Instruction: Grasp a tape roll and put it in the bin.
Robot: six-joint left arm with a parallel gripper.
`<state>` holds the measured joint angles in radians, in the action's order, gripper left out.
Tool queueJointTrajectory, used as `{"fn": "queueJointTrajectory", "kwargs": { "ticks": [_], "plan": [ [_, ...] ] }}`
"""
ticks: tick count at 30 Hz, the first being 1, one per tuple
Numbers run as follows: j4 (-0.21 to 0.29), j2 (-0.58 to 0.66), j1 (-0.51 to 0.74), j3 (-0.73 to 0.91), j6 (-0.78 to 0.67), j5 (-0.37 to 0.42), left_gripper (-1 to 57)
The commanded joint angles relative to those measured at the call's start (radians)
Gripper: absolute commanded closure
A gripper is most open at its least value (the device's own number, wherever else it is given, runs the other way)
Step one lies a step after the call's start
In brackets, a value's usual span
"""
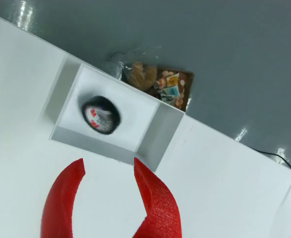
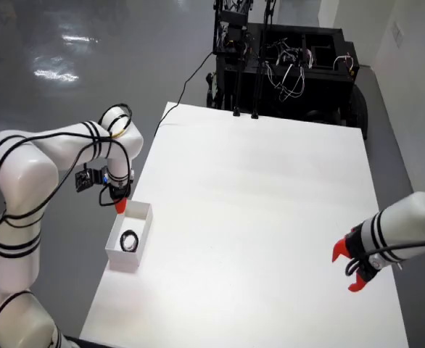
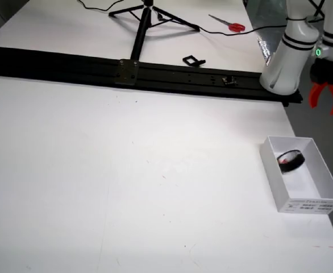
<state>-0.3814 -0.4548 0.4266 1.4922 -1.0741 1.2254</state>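
**View from above: tape roll lies in the bin, gripper spread and empty at the table's left edge**

The view from above shows a wide white table [image 2: 270, 203], bare across most of its top. A white bin [image 2: 143, 221] sits close to the table's left edge in this view, its long side running along that edge. The working arm [image 2: 46, 156] reaches in from beyond that edge, and its red-fingered gripper [image 2: 120, 206] hangs just beside the bin's far end, at the table's border. A second arm [image 2: 401, 232] shows at the right side of the table, well apart from the bin. A black equipment cart [image 2: 292, 61] stands behind the far edge.

In the view that rides on the gripper, the two red fingers [image 1: 158, 198] stand wide apart with only white table between them; they hold nothing. The bin's near wall [image 1: 106, 148] lies just past the fingertips, and the table edge runs diagonally behind the bin, with grey floor [image 1: 225, 44] beyond. A small brown packet [image 1: 168, 87] lies on the floor just past the bin's far corner.

The tape roll [image 1: 101, 115], black with a pale printed core, rests on the floor of the bin, toward its left half in this view, apart from the fingers and not touching them.

The view from the side places the bin at the table's right border, with the roll [image 3: 291, 160] in the half nearer the gripper [image 3: 329, 96], which hangs beyond the corner.
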Motion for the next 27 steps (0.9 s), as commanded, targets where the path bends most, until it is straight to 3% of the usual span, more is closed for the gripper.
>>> {"fn": "queueJointTrajectory", "kwargs": {
  "ticks": [1, 6, 19, 27],
  "plan": [
    [-0.008, 0.007, 0.066, -0.001, 0.000, -0.029, 42.6],
    [-0.014, -0.002, 0.190, -0.001, 0.002, -0.075, 56.9],
    [-0.011, -0.054, 0.564, -0.104, 0.008, -0.100, 57.0],
    [0.003, -0.064, 0.738, -0.259, 0.009, -0.100, 57.0]
  ]
}}
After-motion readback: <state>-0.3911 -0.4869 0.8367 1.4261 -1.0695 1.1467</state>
